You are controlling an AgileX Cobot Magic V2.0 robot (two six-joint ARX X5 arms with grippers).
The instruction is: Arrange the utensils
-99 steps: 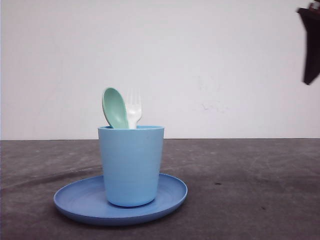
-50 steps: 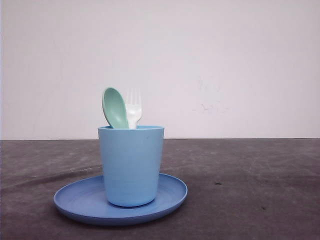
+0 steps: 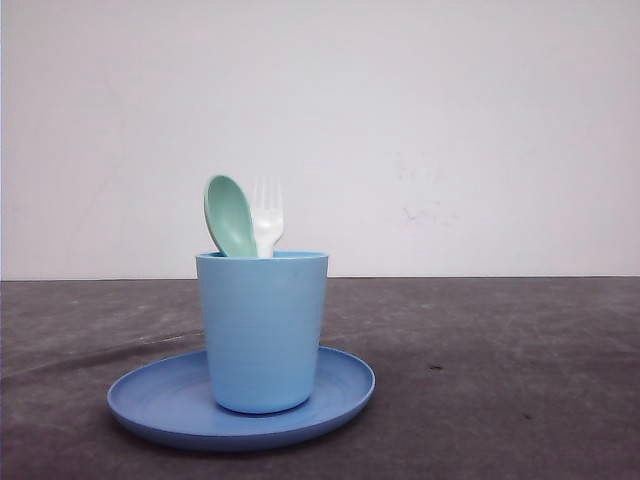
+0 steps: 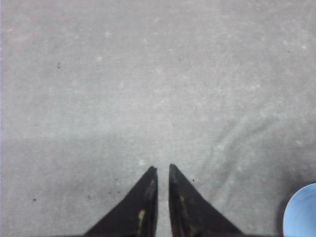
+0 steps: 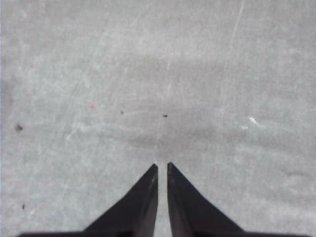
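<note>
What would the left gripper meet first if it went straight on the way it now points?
Most likely the bare grey tabletop: the left gripper, jaws nearly closed, points at it. The blue plate lies off to one side.

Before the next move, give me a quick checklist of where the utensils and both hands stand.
1. Spoon standing in the cup: ok.
2. Fork in the cup beside the spoon: ok.
3. Cup upright on the plate: ok.
4. Left hand shut, holding nothing, over bare table: ok.
5. Right hand shut, holding nothing: ok.
6. Other utensils left on the table: cannot tell.
</note>
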